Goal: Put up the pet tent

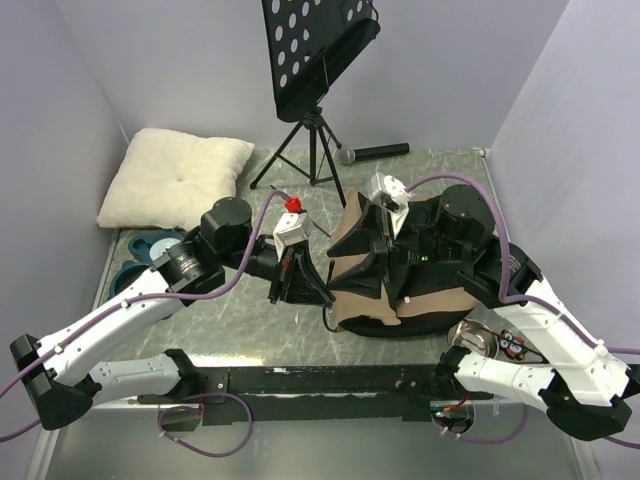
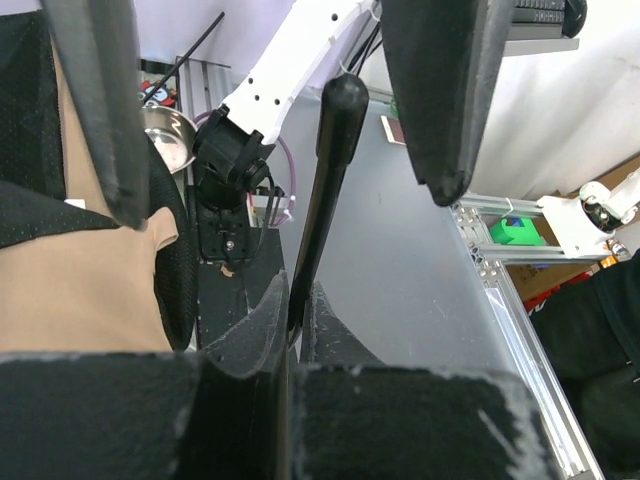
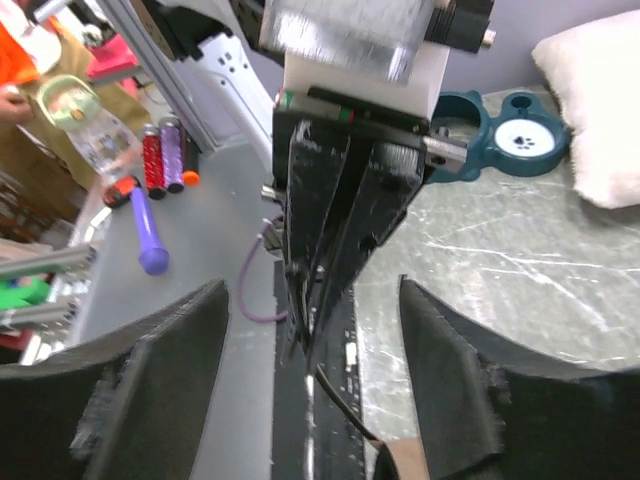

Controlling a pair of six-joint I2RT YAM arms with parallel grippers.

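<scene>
The pet tent (image 1: 400,290) lies crumpled at the table's middle right, tan fabric with black lining. It also shows in the left wrist view (image 2: 70,300). My left gripper (image 1: 298,283) is just left of the tent and shut on a thin black pole (image 2: 325,180) that leads to the tent. In the left wrist view the jaws (image 2: 290,305) pinch the pole. My right gripper (image 1: 385,245) hovers at the tent's left edge, open and empty. In the right wrist view its fingers (image 3: 310,300) are wide apart, facing the left gripper (image 3: 335,220) and the pole (image 3: 345,395).
A cream pillow (image 1: 175,175) lies at the back left, teal pet bowls (image 1: 140,255) in front of it. A music stand (image 1: 315,60) and a microphone (image 1: 375,152) are at the back. A metal bowl (image 1: 475,340) sits by the right arm's base.
</scene>
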